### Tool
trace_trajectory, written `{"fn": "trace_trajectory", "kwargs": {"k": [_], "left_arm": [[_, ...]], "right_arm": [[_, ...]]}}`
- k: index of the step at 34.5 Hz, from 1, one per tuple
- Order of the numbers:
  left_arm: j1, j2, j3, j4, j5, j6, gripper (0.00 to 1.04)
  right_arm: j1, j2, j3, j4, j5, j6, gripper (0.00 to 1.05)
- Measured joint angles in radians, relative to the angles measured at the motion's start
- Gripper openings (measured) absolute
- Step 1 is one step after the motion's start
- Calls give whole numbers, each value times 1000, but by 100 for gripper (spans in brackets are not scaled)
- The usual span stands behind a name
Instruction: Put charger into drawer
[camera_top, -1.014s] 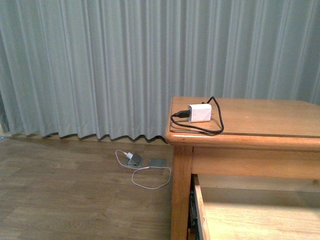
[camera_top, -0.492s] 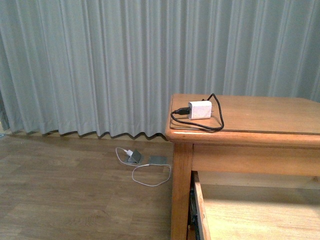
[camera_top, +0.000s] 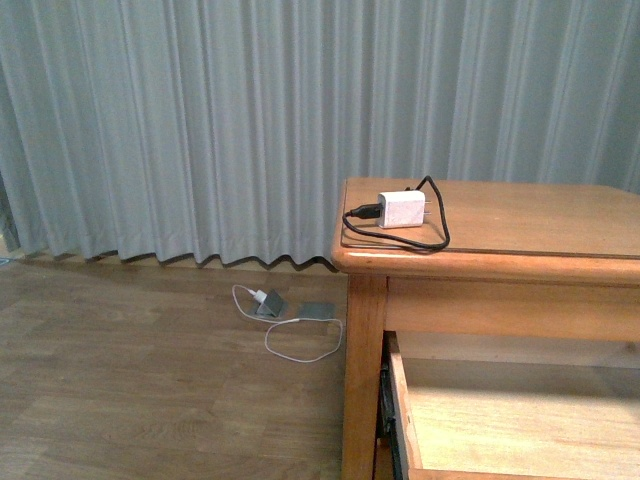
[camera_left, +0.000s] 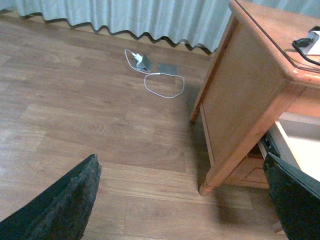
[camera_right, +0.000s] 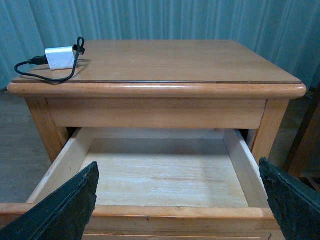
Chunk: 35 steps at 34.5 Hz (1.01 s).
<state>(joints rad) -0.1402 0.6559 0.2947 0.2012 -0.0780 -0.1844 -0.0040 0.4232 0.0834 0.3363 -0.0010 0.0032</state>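
At the table's (camera_top: 520, 225) corner the charger (camera_top: 402, 210) was found ungrasped, the drawer (camera_right: 165, 172) open beneath. Left pincer (camera_left: 180, 161) and right pincer (camera_right: 178, 165) were spread wide; grasping was judged next.

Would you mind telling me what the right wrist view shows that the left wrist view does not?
Only the right wrist view shows the full light wood interior of the open drawer and the whole tabletop. Only the left wrist view shows a white-cabled charger lying on the floor, and the table leg down to its foot. Both show the charger with its black cable on a tabletop corner, though the left wrist view crops it at the picture's edge.
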Motion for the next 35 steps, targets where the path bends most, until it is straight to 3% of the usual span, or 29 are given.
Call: {"fn": "trace_trajectory", "kwargs": {"k": [12,35], "left_arm": [[-114,508,409,106,47,210,98],[-216,1195,1044,233,240,399,98]], "right_arm": [[0,0,0,0,0,0,96],[0,0,0,0,0,0,96]]}}
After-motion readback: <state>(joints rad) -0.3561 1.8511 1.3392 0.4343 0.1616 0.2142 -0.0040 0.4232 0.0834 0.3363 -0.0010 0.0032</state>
